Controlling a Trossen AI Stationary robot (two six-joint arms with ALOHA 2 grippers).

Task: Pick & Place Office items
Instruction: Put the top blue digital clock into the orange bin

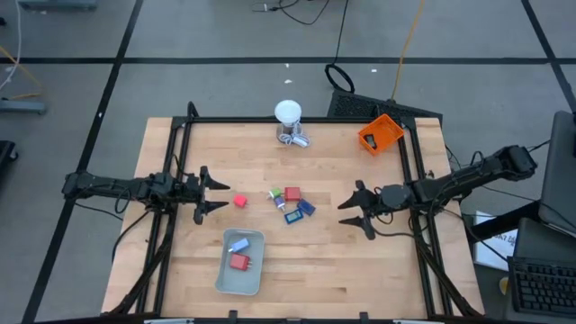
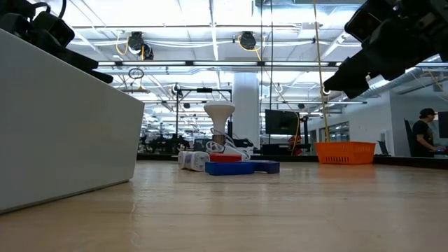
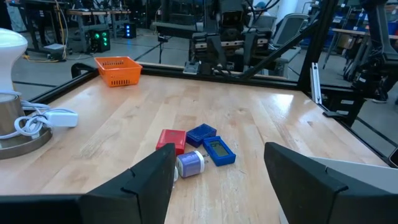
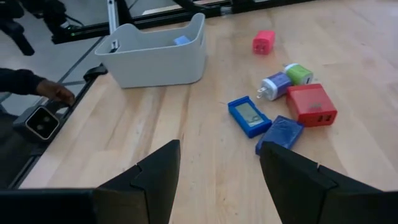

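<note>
We see desk [image 1: 360,261]: pale wood planks, smooth, slight sheen. Tray [image 4: 155,59]: matt grey plastic. Red block [image 4: 311,104]: smooth plastic. Orange bin [image 3: 118,70]: plastic mesh. Gripper jaws: matt black.

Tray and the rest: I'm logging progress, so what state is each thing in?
Tray: holds a red block and a light-blue piece.
Lone red block: loose on the table.
Middle cluster: unsorted.
Orange bin: upright.
Left gripper: open, empty.
Right gripper: open, empty.
</note>
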